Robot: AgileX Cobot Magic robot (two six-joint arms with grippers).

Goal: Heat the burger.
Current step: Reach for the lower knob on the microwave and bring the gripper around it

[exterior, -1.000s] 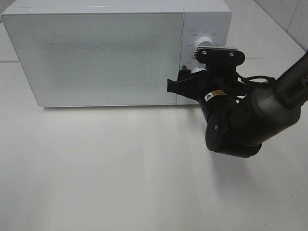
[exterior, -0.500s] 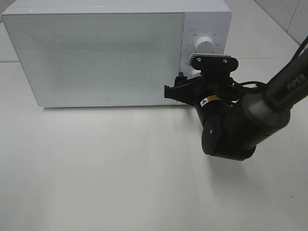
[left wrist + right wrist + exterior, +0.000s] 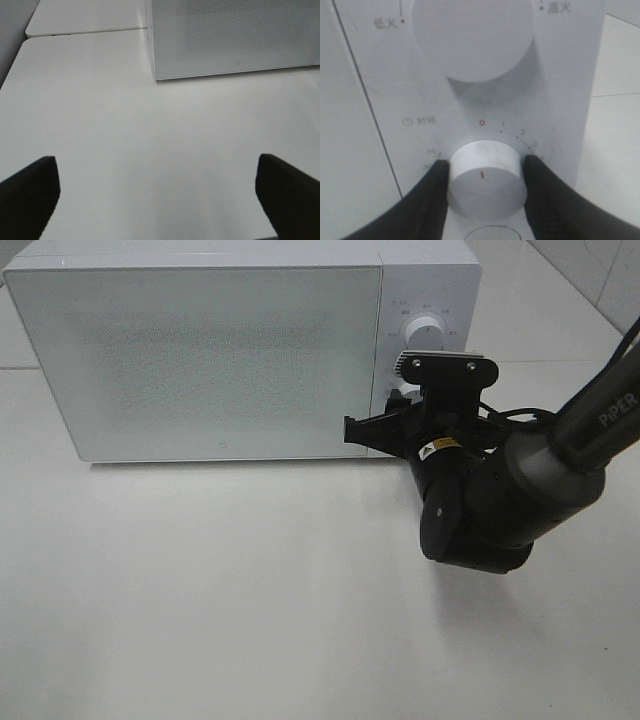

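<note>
The burger is out of view; the white microwave (image 3: 220,360) has its door shut. In the right wrist view my right gripper (image 3: 487,172) has its black fingers (image 3: 546,192) pressed against both sides of the lower timer knob (image 3: 487,187), whose red mark points at 0. From the high camera the right gripper (image 3: 402,400) sits at the microwave's control panel, below the upper power knob (image 3: 424,332). My left gripper (image 3: 160,197) stands open over bare table, nothing between its fingers.
The microwave (image 3: 235,40) stands at the back of the white table (image 3: 200,580). The right arm's bulky black wrist (image 3: 480,510) hangs in front of the microwave's right corner. A table seam (image 3: 85,32) runs behind the microwave's left side.
My right gripper stayed at the lower timer knob and its fingers closed in against it. The left gripper has not moved.
</note>
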